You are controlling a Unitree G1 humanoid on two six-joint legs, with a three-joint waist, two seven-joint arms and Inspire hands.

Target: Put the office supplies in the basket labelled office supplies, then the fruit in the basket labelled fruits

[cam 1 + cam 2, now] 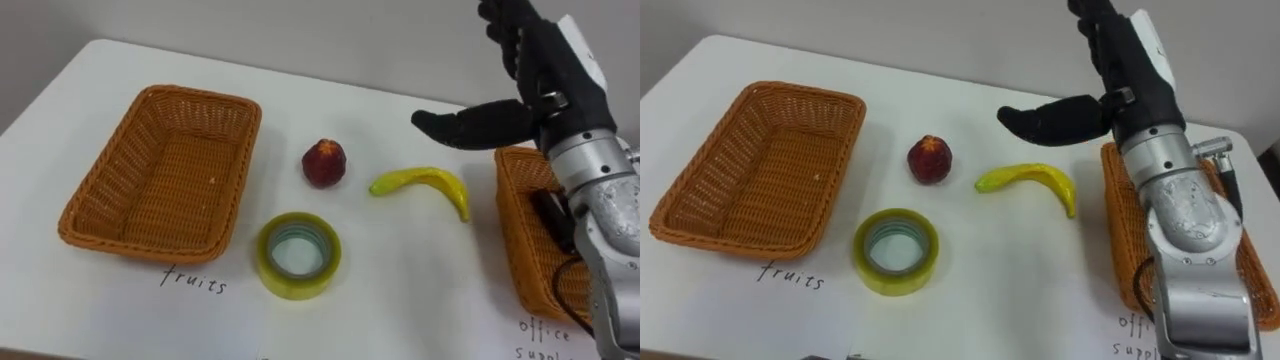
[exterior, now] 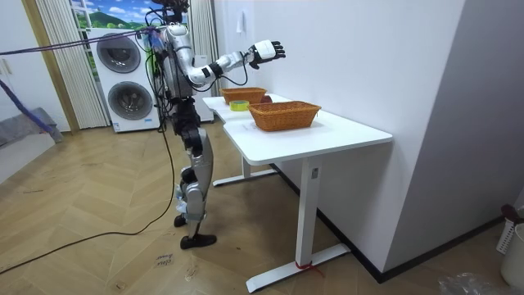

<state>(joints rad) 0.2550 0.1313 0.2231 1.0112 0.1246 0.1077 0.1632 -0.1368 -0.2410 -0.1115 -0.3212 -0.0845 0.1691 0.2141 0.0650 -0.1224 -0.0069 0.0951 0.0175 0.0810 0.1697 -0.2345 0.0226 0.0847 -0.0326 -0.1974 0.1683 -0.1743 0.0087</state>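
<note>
Left eye view: woven wicker basket (image 1: 160, 170), curved banana (image 1: 425, 186).

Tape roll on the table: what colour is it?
The tape roll is yellowish green, with a pale centre; the left eye view shows it best.

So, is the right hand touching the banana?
Apart. In the left eye view white table shows between the right hand and the banana; the room view shows the hand high above the table.
</note>
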